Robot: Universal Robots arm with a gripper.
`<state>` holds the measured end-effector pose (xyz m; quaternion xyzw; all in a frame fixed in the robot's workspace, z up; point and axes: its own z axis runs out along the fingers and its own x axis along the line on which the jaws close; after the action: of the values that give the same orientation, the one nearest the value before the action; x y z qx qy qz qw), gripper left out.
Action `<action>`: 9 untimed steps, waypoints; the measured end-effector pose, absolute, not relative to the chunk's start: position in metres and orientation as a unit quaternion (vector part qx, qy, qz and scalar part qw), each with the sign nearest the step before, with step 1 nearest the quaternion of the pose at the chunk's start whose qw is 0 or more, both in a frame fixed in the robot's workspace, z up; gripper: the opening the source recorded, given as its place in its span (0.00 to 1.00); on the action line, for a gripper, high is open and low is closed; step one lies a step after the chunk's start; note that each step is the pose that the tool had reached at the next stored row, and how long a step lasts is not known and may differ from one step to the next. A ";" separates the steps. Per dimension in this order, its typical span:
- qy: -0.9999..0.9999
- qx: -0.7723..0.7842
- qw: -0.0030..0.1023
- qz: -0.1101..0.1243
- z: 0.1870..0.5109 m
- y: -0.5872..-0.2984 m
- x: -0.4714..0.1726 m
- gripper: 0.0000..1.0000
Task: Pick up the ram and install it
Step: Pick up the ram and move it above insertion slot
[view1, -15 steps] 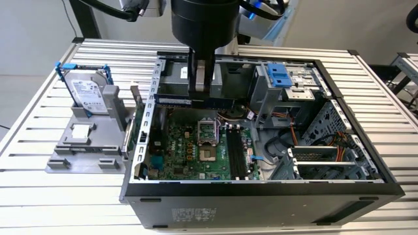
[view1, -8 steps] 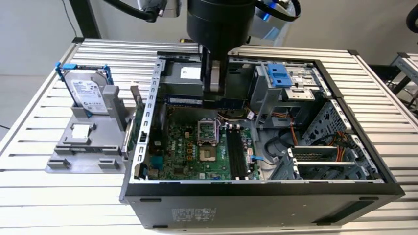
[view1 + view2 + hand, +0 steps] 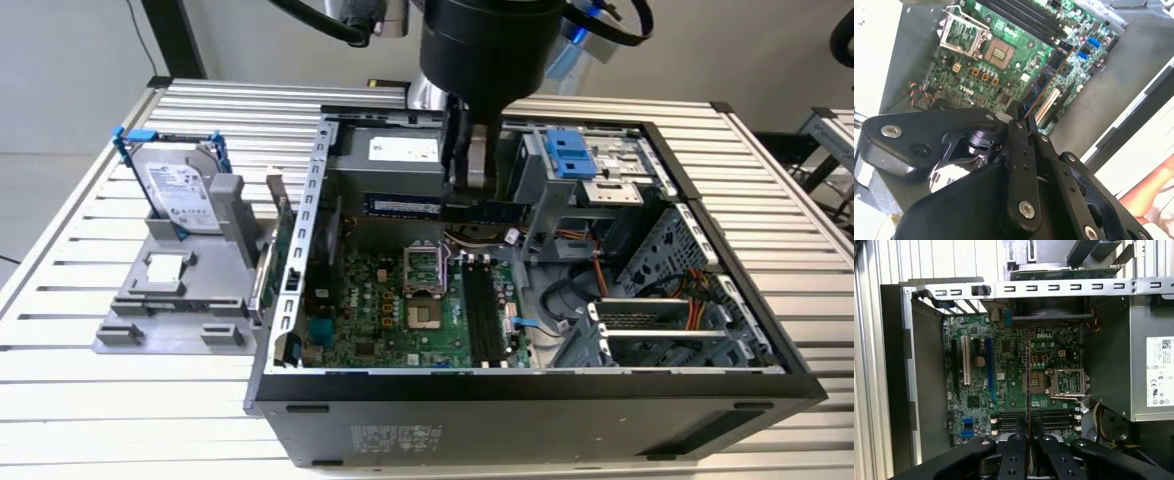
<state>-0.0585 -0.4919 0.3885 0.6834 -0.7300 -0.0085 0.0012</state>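
Observation:
The ram (image 3: 404, 207) is a thin dark stick with a row of chips, held level above the green motherboard (image 3: 387, 310) inside the open computer case. My gripper (image 3: 469, 203) is shut on it near the middle. In the second wrist view the ram (image 3: 1047, 79) juts out from between the black fingers (image 3: 1016, 131), tilted over the board. The first wrist view shows the ram (image 3: 1028, 385) edge-on, running across the board from the gripper (image 3: 1028, 439). The long black memory slots (image 3: 483, 315) lie below it, beside the processor socket (image 3: 420, 265).
The case's metal walls (image 3: 310, 200) ring the board. A power supply (image 3: 400, 150) and a blue drive bay (image 3: 577, 150) sit at the back. Outside, on the exterior view's left, a silver hard drive (image 3: 180, 195) stands in a grey fixture (image 3: 167, 300). A person's hand (image 3: 1154, 195) is nearby.

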 end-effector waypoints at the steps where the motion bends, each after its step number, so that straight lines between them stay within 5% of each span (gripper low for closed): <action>1: -0.730 0.683 0.001 -0.009 0.388 -0.492 -0.056 0.00; 9: -0.730 0.683 0.002 -0.009 0.388 -0.492 -0.034 0.00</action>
<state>-0.0345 -0.4920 0.3885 0.6834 -0.7299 -0.0092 0.0019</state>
